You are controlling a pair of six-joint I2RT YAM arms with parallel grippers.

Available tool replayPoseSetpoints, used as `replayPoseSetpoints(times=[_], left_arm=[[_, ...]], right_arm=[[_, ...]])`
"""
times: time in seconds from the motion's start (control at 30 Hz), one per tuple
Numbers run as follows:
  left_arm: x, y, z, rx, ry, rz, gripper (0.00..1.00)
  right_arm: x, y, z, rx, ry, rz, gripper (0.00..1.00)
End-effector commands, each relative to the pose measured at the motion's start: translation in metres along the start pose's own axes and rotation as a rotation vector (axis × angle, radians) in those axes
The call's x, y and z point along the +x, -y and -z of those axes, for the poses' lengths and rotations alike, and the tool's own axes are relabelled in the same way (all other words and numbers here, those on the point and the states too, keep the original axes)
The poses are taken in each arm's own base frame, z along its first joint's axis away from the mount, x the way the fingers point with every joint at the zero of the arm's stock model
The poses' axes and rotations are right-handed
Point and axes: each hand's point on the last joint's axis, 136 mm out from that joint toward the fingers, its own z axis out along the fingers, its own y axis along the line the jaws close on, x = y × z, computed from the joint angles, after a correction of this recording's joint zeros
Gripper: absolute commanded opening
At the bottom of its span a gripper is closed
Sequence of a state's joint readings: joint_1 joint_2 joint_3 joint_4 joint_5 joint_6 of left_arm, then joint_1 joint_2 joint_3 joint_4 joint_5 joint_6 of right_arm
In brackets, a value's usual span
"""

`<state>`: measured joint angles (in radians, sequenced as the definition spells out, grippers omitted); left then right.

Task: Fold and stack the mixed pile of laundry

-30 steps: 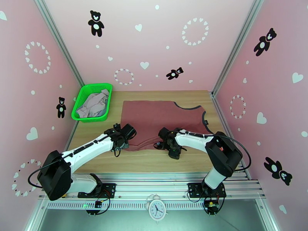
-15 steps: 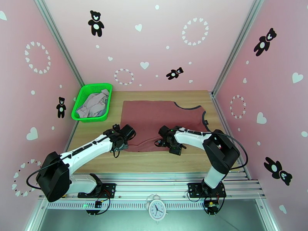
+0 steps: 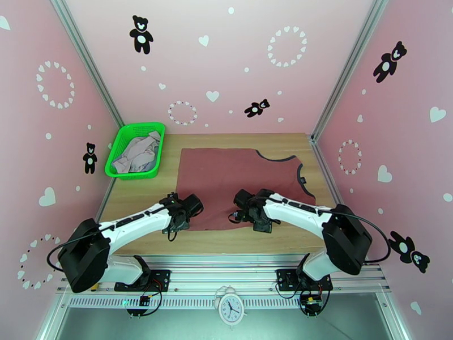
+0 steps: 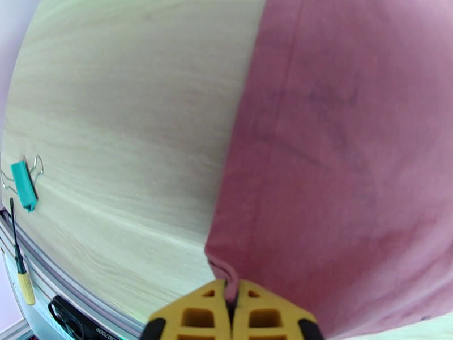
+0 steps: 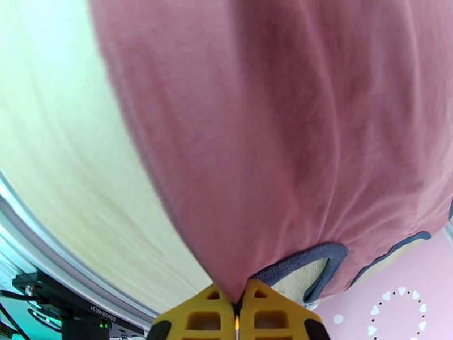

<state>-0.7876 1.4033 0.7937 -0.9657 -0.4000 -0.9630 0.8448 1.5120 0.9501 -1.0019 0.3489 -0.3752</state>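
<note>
Left wrist view: the left pincer (image 4: 232, 304) is closed tight on the near corner of the brick-red tank top (image 4: 340, 154), with a small fold of cloth pinched between its yellow fingers. The right pincer (image 5: 236, 306) is also closed, on the same top's edge beside the dark trim (image 5: 294, 268). The top lies spread on the wooden counter (image 3: 238, 240). The green mesh basket (image 3: 131, 175) at the far left holds grey garments (image 3: 136, 155).

The tank top (image 3: 238, 171) is plain brick-red, with dark grey trim (image 5: 294, 264) just beyond the right gripper (image 5: 236, 298). That and the left gripper (image 4: 231, 290) have yellow fingers (image 4: 192, 313). The bench (image 3: 249, 239) is pale wood grain. Far left of the left gripper, a green mesh basket (image 3: 133, 175) holds grey-lavender cloth (image 3: 136, 154). The pink walls (image 3: 238, 63) carry black bears and white hearts.
</note>
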Motion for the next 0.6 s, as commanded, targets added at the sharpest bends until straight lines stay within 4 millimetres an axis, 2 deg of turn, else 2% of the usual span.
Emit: replayPoseSetpoints(times=[0.0, 0.23, 0.37, 0.57], left_arm=[[0.009, -0.009, 0.0, -0.052, -0.008, 0.011, 0.0], [0.01, -0.022, 0.008, -0.1, -0.008, -0.006, 0.0], [-0.003, -0.02, 0.02, -0.113, 0.019, -0.028, 0.0], [-0.026, -0.014, 0.028, -0.159, 0.04, -0.07, 0.0]], right_arm=[[0.014, -0.008, 0.005, -0.012, -0.012, 0.022, 0.0], [0.02, -0.009, 0.004, 0.002, 0.011, 0.031, 0.0], [0.019, 0.004, -0.002, 0.006, 0.003, 0.003, 0.0], [0.014, 0.035, -0.018, 0.01, -0.038, -0.031, 0.0]])
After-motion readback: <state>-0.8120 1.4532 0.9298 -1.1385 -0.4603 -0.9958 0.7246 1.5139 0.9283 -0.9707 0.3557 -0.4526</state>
